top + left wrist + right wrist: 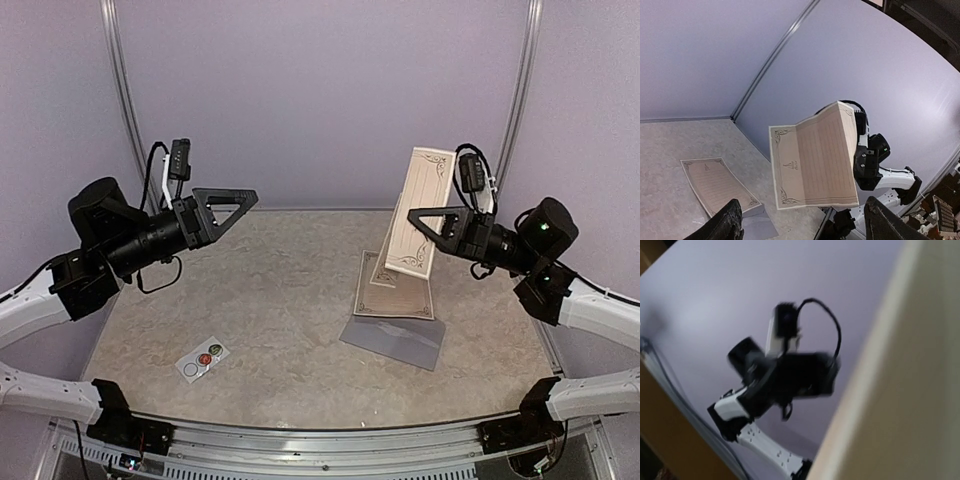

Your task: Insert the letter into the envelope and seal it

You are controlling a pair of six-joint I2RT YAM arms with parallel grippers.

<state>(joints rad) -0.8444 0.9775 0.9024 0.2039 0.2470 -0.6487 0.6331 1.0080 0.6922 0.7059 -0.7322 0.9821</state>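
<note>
Sticker card [203, 359]: we find it flat on the tabletop [290, 300], well left of the envelope [395, 342].
Envelope: grey, flat, its far edge under a cream sheet [395, 290].
Right fingers [418, 217]: pressed together on the letter [422, 195], which we note hangs tilted above and beyond the envelope.
Left fingers [245, 198]: spread, empty, raised far left of the envelope.

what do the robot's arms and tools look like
Both arms match: the left arm and right arm have black rounded joint housings and white link shells. The left tool and right tool are black with triangular open-frame fingers, each topped by a small camera and looped black cable.
</note>
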